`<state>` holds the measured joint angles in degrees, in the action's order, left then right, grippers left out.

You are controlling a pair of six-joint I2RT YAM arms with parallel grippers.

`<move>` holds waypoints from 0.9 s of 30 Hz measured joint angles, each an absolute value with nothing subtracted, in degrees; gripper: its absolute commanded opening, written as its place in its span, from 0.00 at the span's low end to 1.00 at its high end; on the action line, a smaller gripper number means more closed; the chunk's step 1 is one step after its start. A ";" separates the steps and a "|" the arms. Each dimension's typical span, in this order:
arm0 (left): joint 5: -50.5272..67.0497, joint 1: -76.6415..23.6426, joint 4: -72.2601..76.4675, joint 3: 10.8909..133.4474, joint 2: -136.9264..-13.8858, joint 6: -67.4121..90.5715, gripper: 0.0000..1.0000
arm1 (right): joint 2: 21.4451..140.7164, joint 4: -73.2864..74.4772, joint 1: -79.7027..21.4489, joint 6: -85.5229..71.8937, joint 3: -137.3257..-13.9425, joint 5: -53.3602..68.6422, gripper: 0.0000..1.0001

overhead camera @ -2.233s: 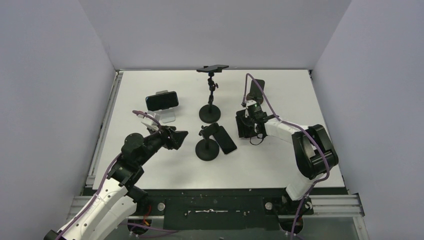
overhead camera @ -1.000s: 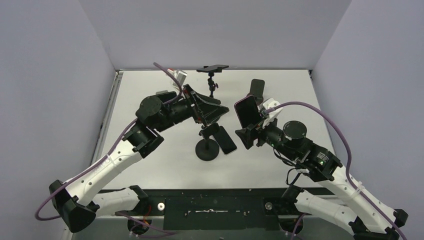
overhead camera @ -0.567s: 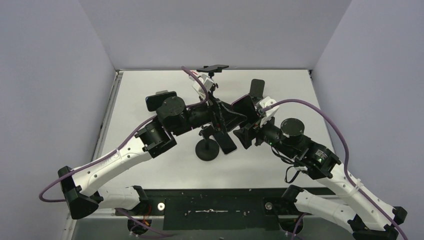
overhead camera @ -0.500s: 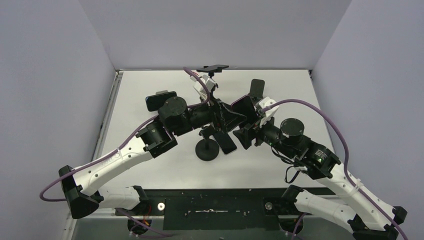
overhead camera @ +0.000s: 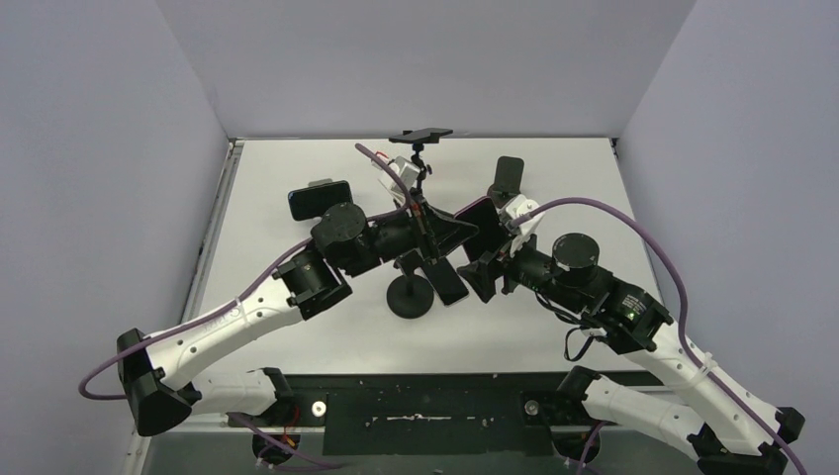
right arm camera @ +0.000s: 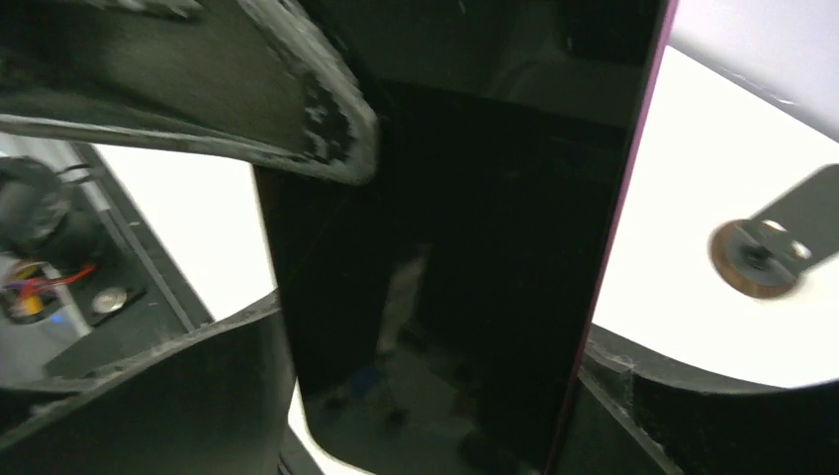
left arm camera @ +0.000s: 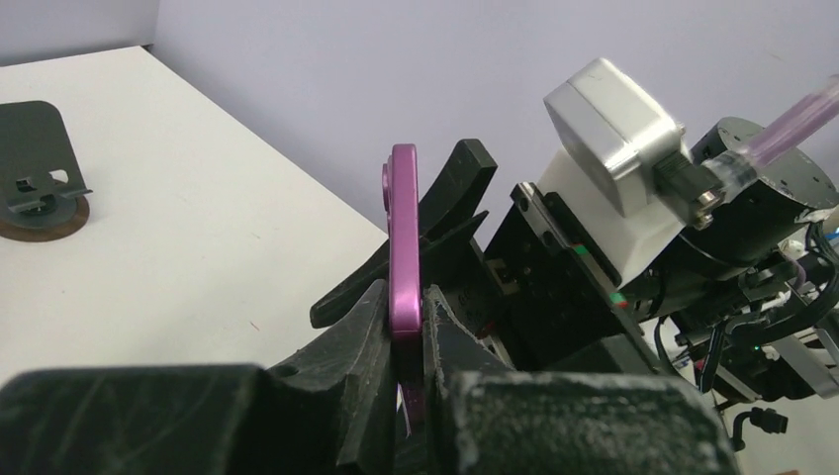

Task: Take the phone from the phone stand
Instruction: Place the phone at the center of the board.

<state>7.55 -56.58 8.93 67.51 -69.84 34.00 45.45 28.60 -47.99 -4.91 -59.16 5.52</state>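
Observation:
The phone (overhead camera: 482,226), dark-screened with a purple rim, hangs in the air over the middle of the table between both arms. My left gripper (overhead camera: 457,230) is shut on its thin purple edge (left arm camera: 404,247), one finger on each face. My right gripper (overhead camera: 485,262) has a finger on either side of the phone's width (right arm camera: 465,247). Whether those fingers press on it does not show. The dark phone stand (overhead camera: 509,174) sits empty at the back right, also seen in the left wrist view (left arm camera: 35,168) and the right wrist view (right arm camera: 782,233).
Another phone rests on a white stand (overhead camera: 322,198) at the left. A tall tripod stand (overhead camera: 420,139) at the back carries a phone. A short tripod stand (overhead camera: 409,295) with a phone (overhead camera: 445,277) stands just below the grippers.
My left arm swung in from the left to the raised phone and its gripper closed on the edge. The right arm had lifted the phone off the dark stand; both arms shifted a long way.

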 measured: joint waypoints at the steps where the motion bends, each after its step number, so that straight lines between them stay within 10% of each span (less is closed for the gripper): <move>1: 7.44 -56.58 9.65 66.41 -69.17 34.04 0.00 | 45.45 28.60 -47.99 -5.13 -59.13 6.70 0.91; 16: 7.94 -54.04 10.90 54.41 -55.02 33.76 0.00 | 43.42 21.89 -48.07 -11.68 -59.07 22.35 0.94; 27: 22.26 -50.78 17.89 49.84 -46.17 35.16 0.00 | 46.94 3.44 -44.34 -23.57 -57.36 43.77 0.45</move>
<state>22.26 -50.78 17.89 49.84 -46.17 35.16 46.94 3.44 -44.34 -23.57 -57.36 43.77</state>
